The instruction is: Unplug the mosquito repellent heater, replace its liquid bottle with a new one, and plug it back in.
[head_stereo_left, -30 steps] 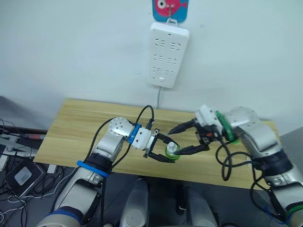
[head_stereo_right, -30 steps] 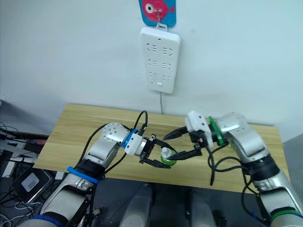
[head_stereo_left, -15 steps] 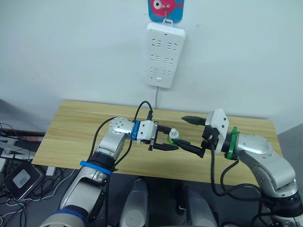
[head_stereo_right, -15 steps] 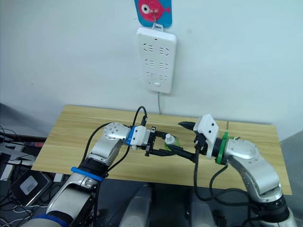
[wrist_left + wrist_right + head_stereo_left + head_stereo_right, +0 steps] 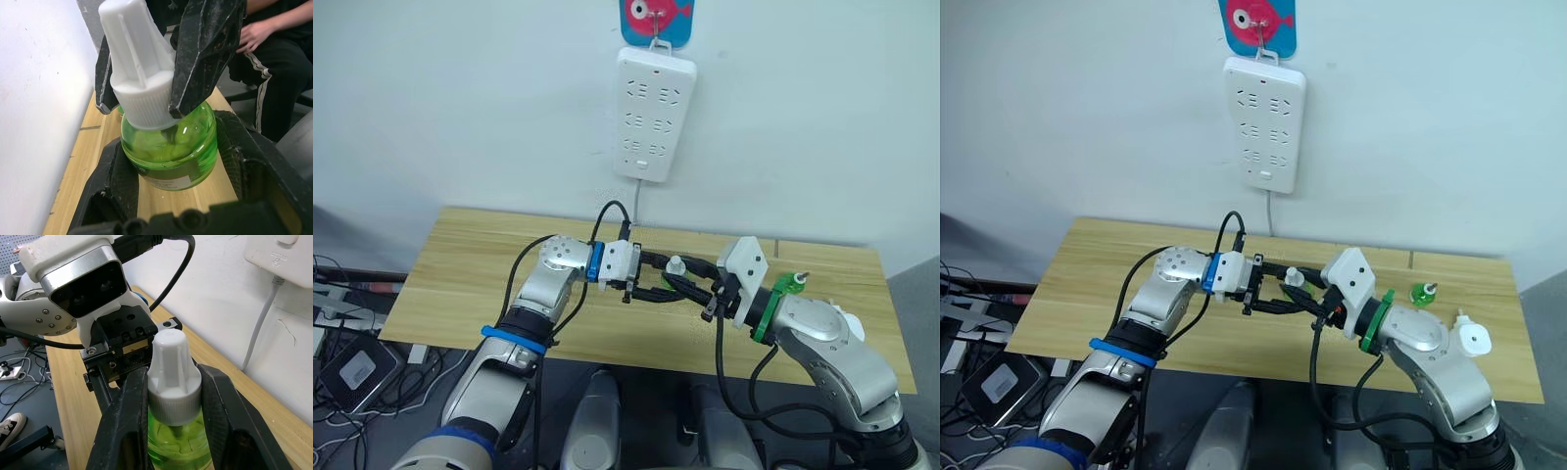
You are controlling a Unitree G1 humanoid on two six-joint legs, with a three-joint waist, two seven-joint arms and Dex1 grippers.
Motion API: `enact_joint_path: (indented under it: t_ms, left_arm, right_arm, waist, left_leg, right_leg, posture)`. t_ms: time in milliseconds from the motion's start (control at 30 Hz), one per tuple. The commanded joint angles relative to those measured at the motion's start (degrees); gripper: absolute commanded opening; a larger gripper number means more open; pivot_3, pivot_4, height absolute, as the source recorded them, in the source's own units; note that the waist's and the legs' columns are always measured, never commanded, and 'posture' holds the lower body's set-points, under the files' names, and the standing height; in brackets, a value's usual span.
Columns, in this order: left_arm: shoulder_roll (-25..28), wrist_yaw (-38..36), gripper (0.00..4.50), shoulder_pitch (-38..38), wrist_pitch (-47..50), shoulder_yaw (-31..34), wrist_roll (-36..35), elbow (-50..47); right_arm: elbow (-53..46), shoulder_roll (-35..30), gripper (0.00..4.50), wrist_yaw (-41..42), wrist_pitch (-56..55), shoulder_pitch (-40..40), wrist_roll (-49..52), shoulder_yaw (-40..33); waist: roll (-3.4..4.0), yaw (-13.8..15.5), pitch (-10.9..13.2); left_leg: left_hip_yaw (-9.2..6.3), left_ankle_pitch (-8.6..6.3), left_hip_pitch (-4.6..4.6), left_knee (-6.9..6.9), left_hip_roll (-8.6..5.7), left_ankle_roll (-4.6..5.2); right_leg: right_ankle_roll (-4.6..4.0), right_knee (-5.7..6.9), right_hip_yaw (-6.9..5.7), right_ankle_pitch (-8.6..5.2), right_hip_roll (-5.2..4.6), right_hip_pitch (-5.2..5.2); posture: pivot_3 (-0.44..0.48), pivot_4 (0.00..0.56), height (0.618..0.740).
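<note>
Hanging on pale wall above wooden table: white power strip.

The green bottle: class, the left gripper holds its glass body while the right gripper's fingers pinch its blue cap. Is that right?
Not quite. The cap is white, not blue, as the right wrist view shows. The rest stands: the left gripper holds the green bottle by its body, and the right gripper pinches the cap.

Two pincers around capped bottle
</note>
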Motion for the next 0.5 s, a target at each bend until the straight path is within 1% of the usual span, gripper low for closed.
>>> enact_joint_path:
  t_ms: [33, 133, 267, 367, 400, 433, 467, 500]
  left_arm:
    - [0.19, -0.39, 2.18, 1.35, -0.79, 0.05, 0.04, -2.63]
    - [0.91, -1.69, 2.18, 2.11, -1.92, -0.47, 0.25, -3.43]
    - [1.99, -5.25, 2.18, 3.40, -2.22, -1.64, -0.63, -6.04]
    - [3.33, -8.73, 2.18, 4.79, -2.35, -3.09, -1.12, -8.70]
    - [3.96, -10.21, 2.18, 5.44, -2.50, -3.71, -1.27, -9.78]
    - [5.25, -11.09, 2.18, 6.02, -2.43, -5.07, -1.93, -11.23]
    - [6.55, -11.64, 2.18, 6.46, -2.82, -6.41, -2.48, -12.39]
    - [7.59, -11.84, 2.18, 6.69, -2.87, -7.37, -3.00, -13.23]
  right_arm:
    - [-2.95, 0.27, 1.09, 1.19, -2.05, -0.52, 1.85, -0.11]
    - [-1.85, -0.49, 1.09, 4.50, -1.95, -2.51, 3.50, 0.53]
    - [3.56, -2.51, 1.09, 15.53, -5.14, -8.13, 5.78, 2.98]
    - [9.59, -3.20, 1.09, 24.31, -8.13, -12.66, 6.42, 4.78]
    - [12.69, -3.53, 1.09, 28.61, -10.06, -14.71, 6.12, 5.96]
    - [17.36, -3.49, 1.09, 34.33, -12.37, -17.91, 5.56, 7.71]
    - [21.03, -3.37, 1.09, 38.71, -14.30, -20.53, 4.91, 9.11]
    - [23.94, -3.11, 1.09, 41.61, -15.55, -22.58, 4.50, 9.94]
  waist:
    - [0.00, 0.00, 0.00]
    - [0.01, 0.00, -0.01]
    - [0.00, -0.18, -0.02]
    - [0.02, -0.23, -0.05]
    - [0.02, -0.14, -0.05]
    - [0.01, 0.14, -0.06]
    - [0.00, 0.00, -0.07]
    - [0.00, -0.13, -0.07]
  left_leg:
    - [0.00, 0.00, 0.00, 0.00, 0.00, 0.00]
    - [0.00, 0.00, 0.00, 0.00, 0.00, 0.00]
    - [0.02, 0.01, 0.02, 0.02, 0.00, 0.00]
    - [-0.01, 0.01, 0.06, 0.01, 0.03, 0.00]
    - [-0.02, 0.01, 0.06, 0.01, 0.03, 0.01]
    - [-0.03, 0.01, 0.05, 0.01, 0.03, 0.01]
    - [-0.07, 0.01, 0.02, 0.01, 0.01, 0.00]
    - [0.05, 0.01, 0.03, 0.04, 0.01, 0.00]
  right_leg:
    - [0.00, 0.00, 0.00, 0.00, 0.00, 0.00]
    - [-0.01, 0.00, 0.00, 0.01, 0.00, 0.00]
    - [-0.08, 0.00, 0.01, 0.05, 0.00, 0.02]
    - [-0.10, 0.01, -0.03, 0.07, 0.04, 0.06]
    - [-0.12, 0.00, -0.04, 0.08, 0.04, 0.06]
    - [-0.12, 0.00, -0.05, 0.08, 0.03, 0.06]
    - [-0.12, -0.02, -0.09, 0.08, 0.02, 0.06]
    - [-0.07, -0.04, 0.03, 0.13, 0.02, 0.05]
  posture:
    - [0.262, 0.251, 0.740]
    - [0.272, 0.248, 0.740]
    - [0.274, 0.247, 0.740]
    - [0.288, 0.248, 0.740]
    - [0.288, 0.248, 0.740]
    - [0.318, 0.247, 0.740]
    - [0.324, 0.247, 0.740]
    - [0.326, 0.246, 0.740]
